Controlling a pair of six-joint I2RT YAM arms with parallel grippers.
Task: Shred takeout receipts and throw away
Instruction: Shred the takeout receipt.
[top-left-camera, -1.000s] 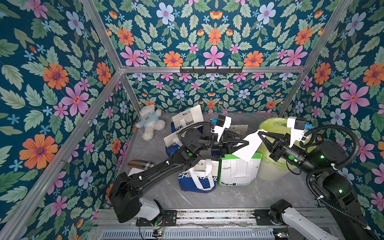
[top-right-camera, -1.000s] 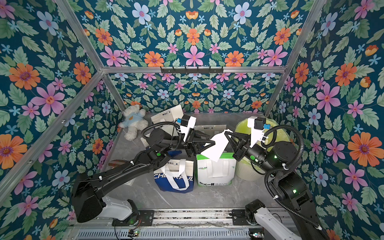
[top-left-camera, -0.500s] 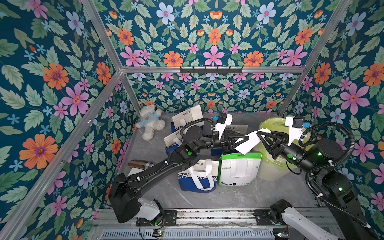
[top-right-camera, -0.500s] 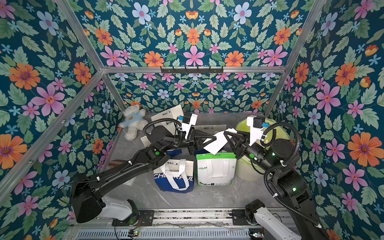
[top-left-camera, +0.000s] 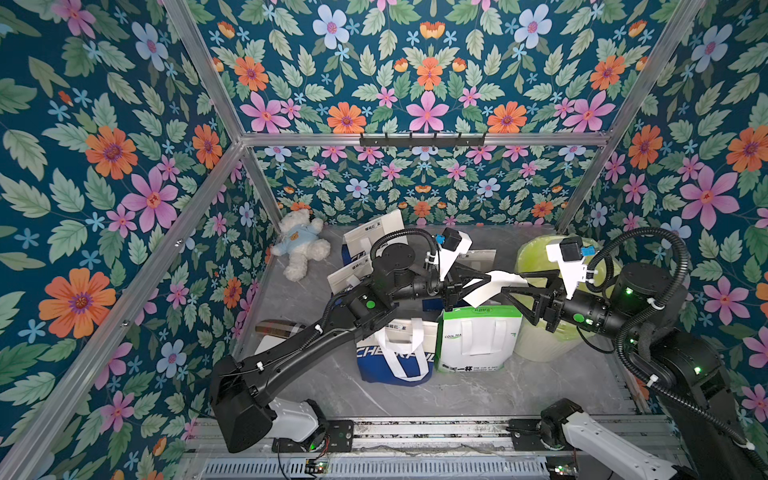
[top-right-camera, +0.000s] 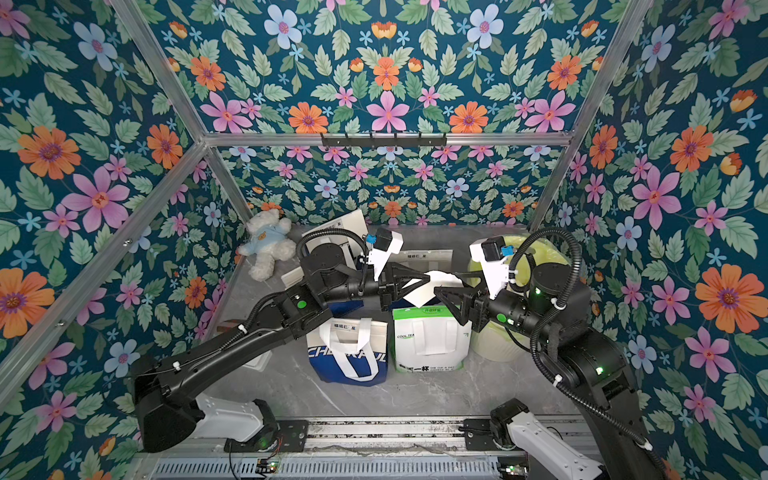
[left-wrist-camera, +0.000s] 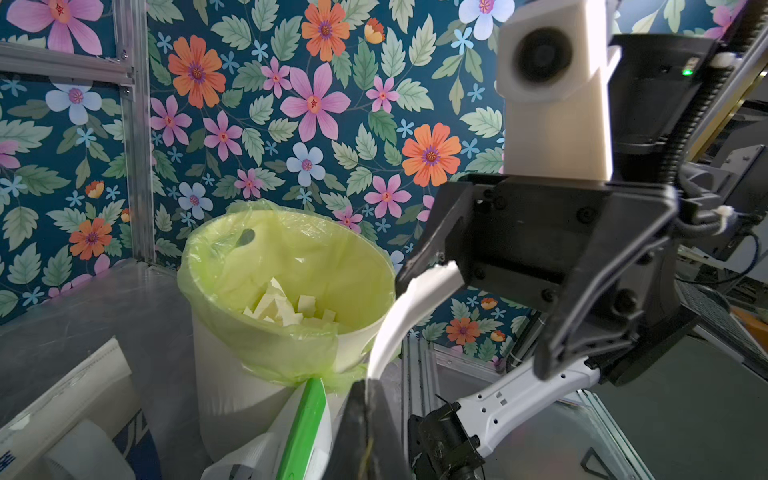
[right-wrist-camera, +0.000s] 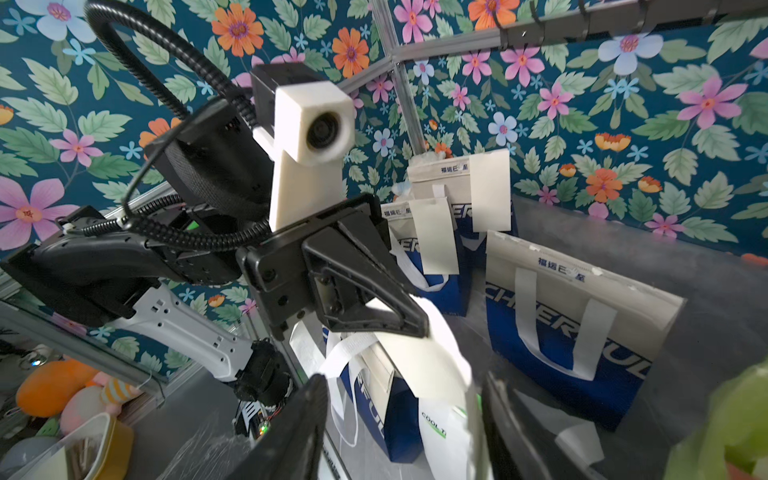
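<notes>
Between the pressed-together tips of the left gripper (top-left-camera: 484, 277): one end of a white receipt (top-left-camera: 488, 289), pinched and held clear in the air. Curves away from those tips and reaches into the right gripper (top-left-camera: 510, 283), with jaws spread wide on either side of the sheet. From the left wrist: same receipt (left-wrist-camera: 399, 316) rising out of the clamped fingertips (left-wrist-camera: 361, 415), bending over, ending just beside one finger of the right gripper (left-wrist-camera: 473, 326); contact there impossible to tell. From the right wrist: passes between the two parted fingers (right-wrist-camera: 299, 424), nearer one than the other, not clamped by them, with the left gripper (right-wrist-camera: 417, 326) biting its far edge. Directly below the meeting tips: a green-and-white bag (top-left-camera: 478, 340), apart from the paper; just beside it, under the left gripper's wrist, a blue-and-white bag (top-left-camera: 390, 353). Behind and below the right gripper: a bin (top-left-camera: 536, 266) lined in yellow-green, with torn white scraps (left-wrist-camera: 286, 309) at its bottom, apart from both grippers. Farther off, beyond the left gripper: another white slip (right-wrist-camera: 434, 237) hanging flat against a rear bag (right-wrist-camera: 457, 295).
</notes>
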